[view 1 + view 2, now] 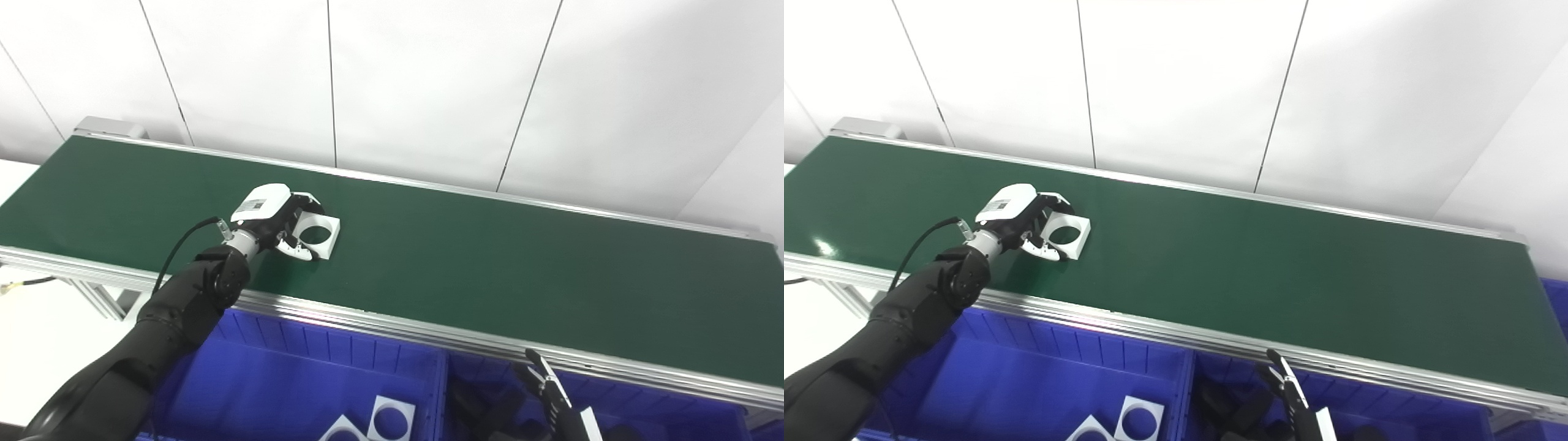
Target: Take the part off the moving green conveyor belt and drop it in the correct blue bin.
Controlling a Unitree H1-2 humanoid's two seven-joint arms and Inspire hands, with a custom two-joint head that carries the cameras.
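Carefully now: seating the grip on the white plate

Left hand (pixel 278 223) reaches over the green conveyor belt (pixel 490 263), its fingers (pixel 294 250) curled round the near-left side of the white square plate (pixel 326 236); a firm clamp can't be confirmed. Best judged: close fully on the edges before lifting, as the belt may carry it off. It's a flat white square with a large round hole, lying on the belt. Matching plates (pixel 391 419) lie in the left blue bin (pixel 294 367) below. Right hand (pixel 548 386) waits low, fingers apart.
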